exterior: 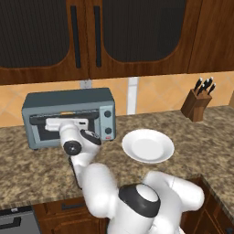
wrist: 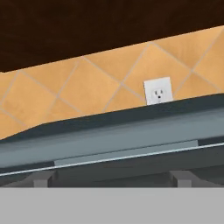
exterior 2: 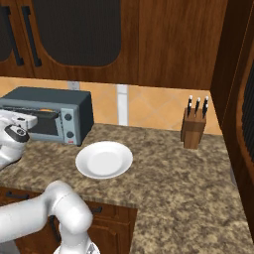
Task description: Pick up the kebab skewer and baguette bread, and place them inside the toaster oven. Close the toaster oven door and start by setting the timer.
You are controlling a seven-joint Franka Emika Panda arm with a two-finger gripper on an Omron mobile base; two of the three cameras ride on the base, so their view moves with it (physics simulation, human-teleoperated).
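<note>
Oven [exterior: 68, 107] first: the blue-grey toaster oven sits at the back left of the granite counter [exterior: 192, 137], against the tiled wall, and my gripper [exterior: 64, 123] is right up at its front, level with the upper part of the window. In the hand view I look along the top edge of the oven, with the wall outlet [wrist: 158, 91] just behind it. The jaws stand wide with nothing between them.

Something orange shows just inside, along the top of the opening [exterior: 67, 113]; I take it for the bread, though it is too small to be sure. I cannot make out the skewer. The white plate [exterior: 147, 145] beside the oven is bare.

I judge the door is the step in hand, but the arm hides it, so I cannot tell how far it is shut. To do this well I would push squarely on the handle edge, slowly, keeping the fingers off the glass, then move right to the two knobs [exterior: 107, 122].
</note>
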